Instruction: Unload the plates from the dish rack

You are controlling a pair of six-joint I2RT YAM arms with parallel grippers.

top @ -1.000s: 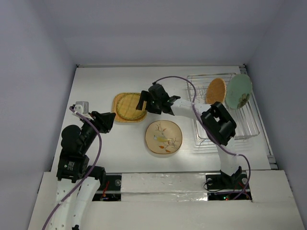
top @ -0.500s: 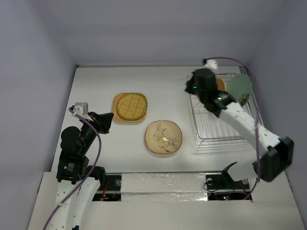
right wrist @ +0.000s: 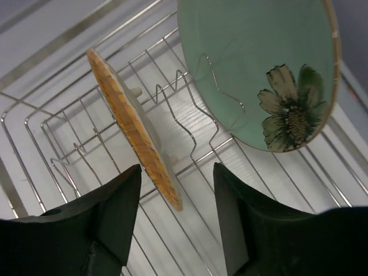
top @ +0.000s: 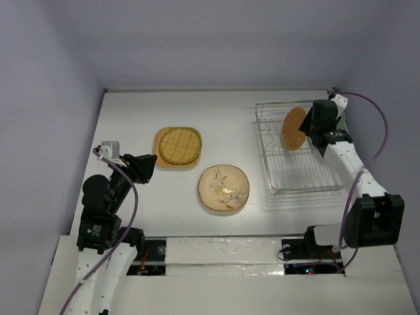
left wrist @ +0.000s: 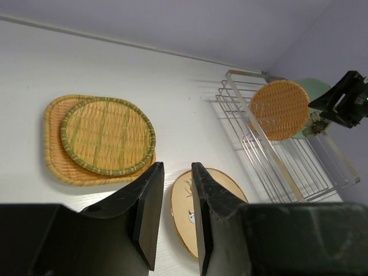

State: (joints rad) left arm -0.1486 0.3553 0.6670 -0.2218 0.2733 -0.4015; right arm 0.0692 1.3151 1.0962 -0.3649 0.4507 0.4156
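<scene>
The silver dish rack [top: 298,164] stands at the right. The orange round plate [top: 294,128] stands upright in it, and the pale green plate [right wrist: 259,69] stands behind, hidden by my right arm in the top view. My right gripper [top: 315,126] is open over the rack's far end. The orange plate's rim [right wrist: 146,149] lies between its jaws [right wrist: 177,172] without touching them. The yellow-green checked plate [top: 178,144] lies on the orange rounded-square plate [top: 159,157]. The cream plate [top: 224,188] lies flat on the table. My left gripper [top: 143,168] is slightly open and empty above the table, left of the plates.
The white table [top: 131,118] has a raised rim on its far edge and walls on both sides. In the left wrist view the rack [left wrist: 287,167], the stacked plates [left wrist: 106,135] and the cream plate [left wrist: 183,208] all show.
My right arm has swung from the stacked plates at the middle of the table to the rack's far right end. It now covers the pale green plate. My left arm has not moved.
</scene>
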